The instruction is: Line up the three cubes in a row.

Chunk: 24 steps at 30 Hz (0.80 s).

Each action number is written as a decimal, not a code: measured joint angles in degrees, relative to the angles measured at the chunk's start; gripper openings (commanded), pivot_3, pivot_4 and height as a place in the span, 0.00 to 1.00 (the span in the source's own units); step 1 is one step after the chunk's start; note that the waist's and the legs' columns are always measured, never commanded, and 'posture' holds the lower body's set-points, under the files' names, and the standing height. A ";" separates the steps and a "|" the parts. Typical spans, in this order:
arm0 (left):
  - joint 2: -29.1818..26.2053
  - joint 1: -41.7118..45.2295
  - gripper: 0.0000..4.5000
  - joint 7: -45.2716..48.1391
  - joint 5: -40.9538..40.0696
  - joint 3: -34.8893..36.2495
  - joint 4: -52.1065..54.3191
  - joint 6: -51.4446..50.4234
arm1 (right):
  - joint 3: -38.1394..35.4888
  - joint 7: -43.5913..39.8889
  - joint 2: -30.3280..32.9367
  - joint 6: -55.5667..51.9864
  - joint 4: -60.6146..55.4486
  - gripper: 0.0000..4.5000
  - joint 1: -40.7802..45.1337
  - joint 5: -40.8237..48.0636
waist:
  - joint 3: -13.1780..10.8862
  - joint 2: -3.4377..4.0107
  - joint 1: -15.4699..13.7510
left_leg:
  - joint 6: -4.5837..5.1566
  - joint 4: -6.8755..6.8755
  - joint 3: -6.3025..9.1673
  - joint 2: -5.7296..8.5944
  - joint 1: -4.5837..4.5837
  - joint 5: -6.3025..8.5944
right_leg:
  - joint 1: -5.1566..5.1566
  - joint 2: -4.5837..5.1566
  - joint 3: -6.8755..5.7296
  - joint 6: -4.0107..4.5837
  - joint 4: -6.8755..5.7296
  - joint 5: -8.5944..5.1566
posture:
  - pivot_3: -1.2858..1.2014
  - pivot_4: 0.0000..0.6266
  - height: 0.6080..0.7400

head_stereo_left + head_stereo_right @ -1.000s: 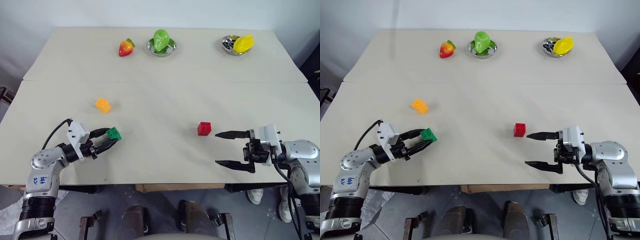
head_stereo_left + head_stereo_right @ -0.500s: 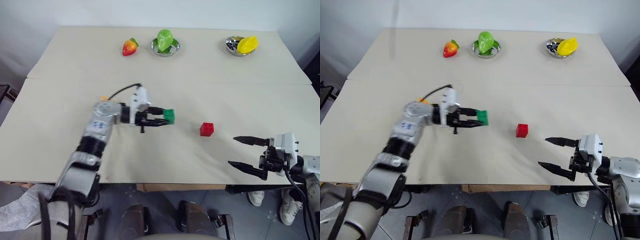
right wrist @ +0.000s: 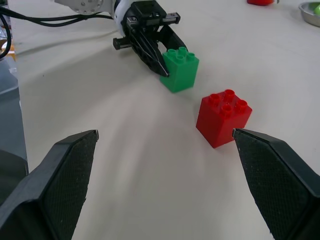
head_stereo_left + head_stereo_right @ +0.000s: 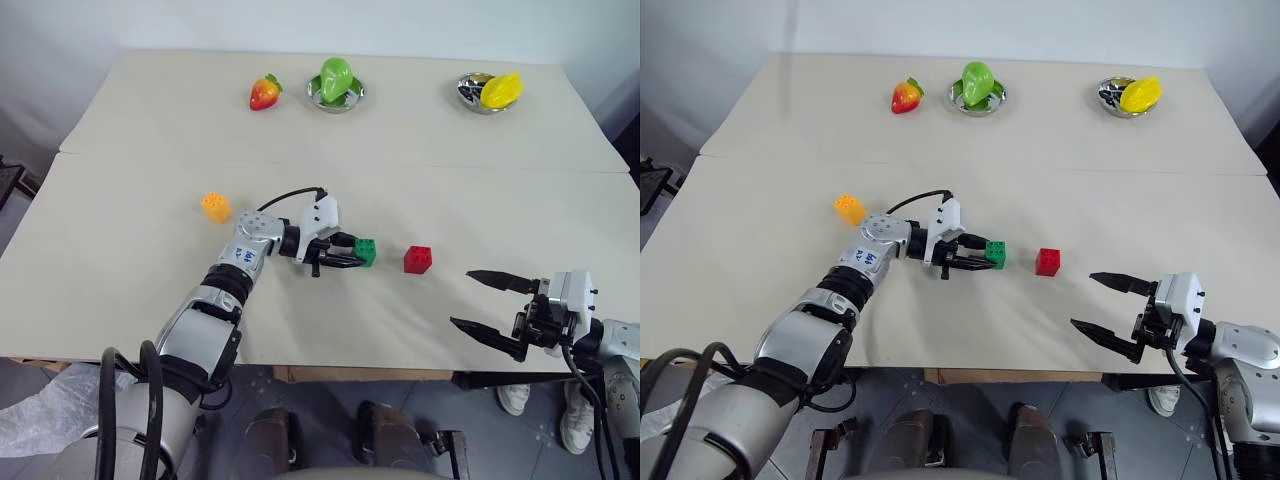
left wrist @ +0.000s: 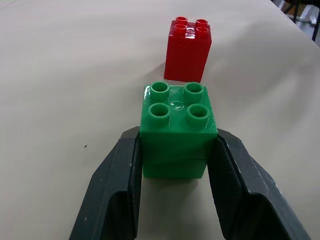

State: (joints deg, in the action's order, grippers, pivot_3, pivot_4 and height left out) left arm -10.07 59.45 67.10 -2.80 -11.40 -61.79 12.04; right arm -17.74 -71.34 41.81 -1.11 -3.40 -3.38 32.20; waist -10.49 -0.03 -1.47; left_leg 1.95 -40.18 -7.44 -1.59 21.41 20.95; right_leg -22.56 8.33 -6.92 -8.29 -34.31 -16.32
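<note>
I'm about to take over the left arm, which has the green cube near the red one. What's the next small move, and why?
Probably open and leave the green cube where it is, near the red cube. The left gripper is shut on the green cube, with a gap between the two. The orange cube sits far off, to fetch next. The right gripper is open, holding nothing.

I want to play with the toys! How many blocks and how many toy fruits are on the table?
Blocks: 3, the green block, the red block and the orange block
Toy fruits: 3, the strawberry, the green fruit and the yellow fruit
Total: 6
</note>
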 measured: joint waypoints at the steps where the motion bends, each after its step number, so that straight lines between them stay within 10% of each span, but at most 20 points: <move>1: 0.01 0.06 0.41 0.56 0.05 0.15 0.00 0.09 | 0.00 0.08 -0.01 0.00 0.00 1.00 0.01 -0.01 | 0.00 0.00 0.03 | 0.00 0.00 0.00 0.00 0.00 0.00 | 0.00 0.00 0.00 0.00 0.00 0.00 | 0.52 0.24 1.00; 10: -4.06 -1.39 1.00 4.94 -3.12 6.21 4.17 1.19 | 2.48 -0.44 -3.07 1.20 1.95 1.00 3.48 -0.34 | 0.00 0.00 0.52 | 0.00 0.00 0.35 -0.05 0.00 0.00 | -0.04 -0.01 0.01 0.00 -0.07 0.00 | 0.52 0.24 1.00; 24: -21.14 -53.59 1.00 -10.12 -19.52 34.56 53.51 -10.16 | 10.55 3.80 -13.53 2.41 3.47 1.00 16.27 -1.49 | -0.01 0.02 1.98 | 0.01 -0.04 0.79 -0.17 -0.14 0.00 | 0.03 0.30 -0.11 0.10 -0.41 -0.06 | 0.52 0.24 1.00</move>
State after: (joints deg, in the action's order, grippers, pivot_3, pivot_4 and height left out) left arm -31.22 5.86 56.98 -22.32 23.16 -8.28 1.89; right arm -7.19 -67.54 28.29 1.30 0.07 12.89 30.70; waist -10.50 -0.01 0.51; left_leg 1.96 -40.22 -6.65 -1.76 21.27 20.95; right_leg -22.53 8.63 -7.03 -8.19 -34.73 -16.38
